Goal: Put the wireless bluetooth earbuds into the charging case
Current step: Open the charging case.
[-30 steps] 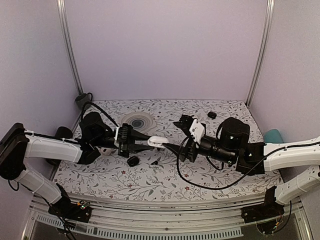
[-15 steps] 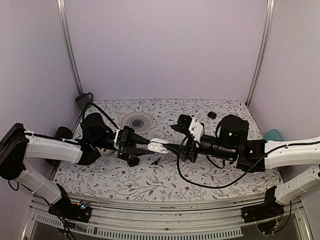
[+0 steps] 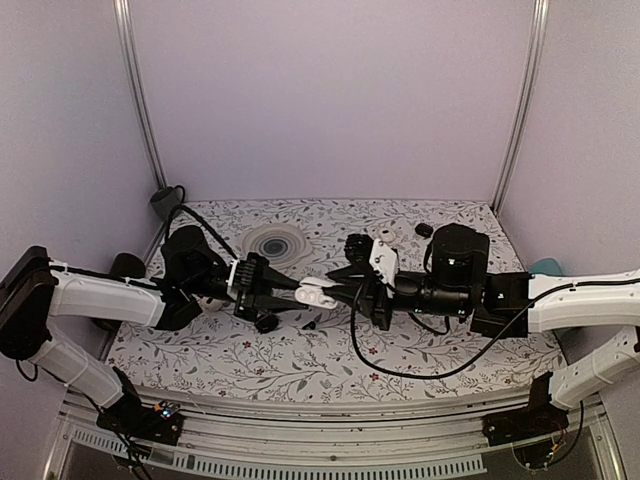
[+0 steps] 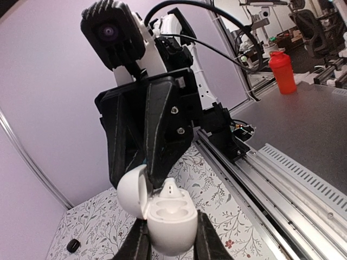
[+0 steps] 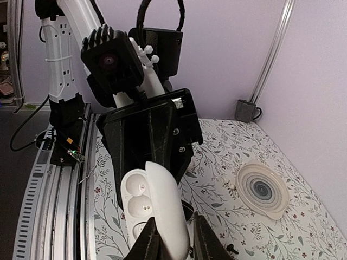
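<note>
While left hand (image 4: pixel 172 241) clamps the charging case (image 4: pixel 171 216), right hand (image 5: pixel 171 241) closes on its lid (image 5: pixel 165 200).

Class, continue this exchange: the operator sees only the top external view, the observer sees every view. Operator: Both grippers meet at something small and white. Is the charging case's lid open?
Observer: Yes; the left wrist view shows the lid of the charging case swung back, clear of the body.
Operator: What is the right gripper doing?
Observer: In its own wrist view it is closing on that lid, one finger to each side.
Operator: Any earbud inside?
Observer: One white earbud tip pokes up from the case's open top; whether the second is in, I cannot tell.
</note>
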Robot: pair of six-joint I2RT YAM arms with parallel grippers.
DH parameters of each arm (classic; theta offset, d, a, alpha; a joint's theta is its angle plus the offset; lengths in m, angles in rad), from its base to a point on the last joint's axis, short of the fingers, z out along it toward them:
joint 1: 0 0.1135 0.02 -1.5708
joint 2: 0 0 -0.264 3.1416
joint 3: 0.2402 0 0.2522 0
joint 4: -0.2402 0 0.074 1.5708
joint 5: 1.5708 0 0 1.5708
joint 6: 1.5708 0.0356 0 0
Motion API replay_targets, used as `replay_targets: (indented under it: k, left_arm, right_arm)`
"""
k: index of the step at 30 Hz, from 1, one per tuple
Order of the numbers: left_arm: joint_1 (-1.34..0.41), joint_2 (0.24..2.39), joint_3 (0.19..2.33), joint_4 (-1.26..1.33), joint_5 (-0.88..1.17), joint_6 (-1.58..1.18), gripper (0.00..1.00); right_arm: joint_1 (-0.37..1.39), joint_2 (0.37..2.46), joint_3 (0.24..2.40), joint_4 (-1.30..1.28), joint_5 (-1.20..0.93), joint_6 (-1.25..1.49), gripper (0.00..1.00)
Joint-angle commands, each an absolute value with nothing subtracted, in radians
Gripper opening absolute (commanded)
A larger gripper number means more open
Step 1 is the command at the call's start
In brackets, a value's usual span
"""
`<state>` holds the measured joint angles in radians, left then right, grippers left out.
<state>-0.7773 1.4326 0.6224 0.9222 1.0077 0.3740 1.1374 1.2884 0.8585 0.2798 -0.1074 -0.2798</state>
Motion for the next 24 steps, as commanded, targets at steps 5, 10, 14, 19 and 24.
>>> replay_targets:
  k: [5,10,14,19,24]
  left_arm:
    - [-0.793,1.420,0.640,0.941,1.044,0.375,0.00]
    - [-0.796,1.413,0.637,0.952,1.044,0.378,0.00]
    - [-0.795,1.412,0.637,0.958,1.037,0.381,0.00]
    - [-0.795,1.415,0.637,0.968,1.035,0.378,0.00]
    - [-0.795,1.416,0.635,0.979,1.031,0.377,0.00]
  right_arm:
    - [1.128,1.317,0.929,0.206,-0.188,-0.247,0.13]
    - [1.129,1.342,0.962,0.157,-0.218,-0.241,0.09]
    - [1.128,1.356,0.981,0.134,-0.253,-0.239,0.12]
    - [1.129,1.364,0.996,0.111,-0.262,-0.239,0.18]
    - [1.129,1.365,0.998,0.094,-0.270,-0.235,0.18]
